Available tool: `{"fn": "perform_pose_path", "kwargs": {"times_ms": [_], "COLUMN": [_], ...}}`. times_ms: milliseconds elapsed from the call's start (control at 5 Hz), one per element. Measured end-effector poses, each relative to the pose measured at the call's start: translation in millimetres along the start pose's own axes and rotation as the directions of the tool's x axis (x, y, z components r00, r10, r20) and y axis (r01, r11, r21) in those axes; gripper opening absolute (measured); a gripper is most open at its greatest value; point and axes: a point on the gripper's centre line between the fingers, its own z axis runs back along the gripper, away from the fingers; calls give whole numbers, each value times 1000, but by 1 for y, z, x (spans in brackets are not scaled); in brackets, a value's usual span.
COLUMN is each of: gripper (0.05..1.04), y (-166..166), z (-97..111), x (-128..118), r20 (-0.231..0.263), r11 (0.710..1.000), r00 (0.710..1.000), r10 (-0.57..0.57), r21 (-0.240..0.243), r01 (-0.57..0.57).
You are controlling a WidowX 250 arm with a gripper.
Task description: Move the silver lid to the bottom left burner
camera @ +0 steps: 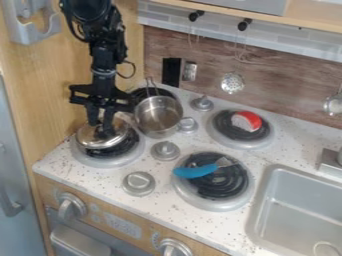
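Note:
The black gripper (101, 125) hangs down at the upper left, right over the middle of the silver lid (88, 138). Round and shiny, the lid lies at or just above the left front burner (127, 159), set toward that burner's upper left side. Part of the dark coil shows below and to the right of the lid. The gripper hides the lid's centre, and whether the lid rests on the coil or hangs slightly above it I cannot tell.
A silver pot (158, 116) stands close to the gripper's right, by the back left burner. A red and white item (247, 121) and a blue-handled utensil (195, 171) lie on the right burners. Several knobs stand between burners; the sink (294, 200) is lower right.

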Motion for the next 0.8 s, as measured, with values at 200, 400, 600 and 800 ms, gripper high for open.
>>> {"fn": "perform_pose_path", "kwargs": {"times_ms": [200,400,600,800], "gripper": [211,211,211,276], "y": [-3,-4,-6,-11], "z": [-15,-25,-27,-27], "x": [4,7,11,10], "r20": [-14,-44,-49,-55], "r11": [999,999,999,999], "r00": [1000,999,998,997], "r10": [-20,-31,-35,-49], "r21": [26,38,31,8], "r01": [20,33,36,50]}}
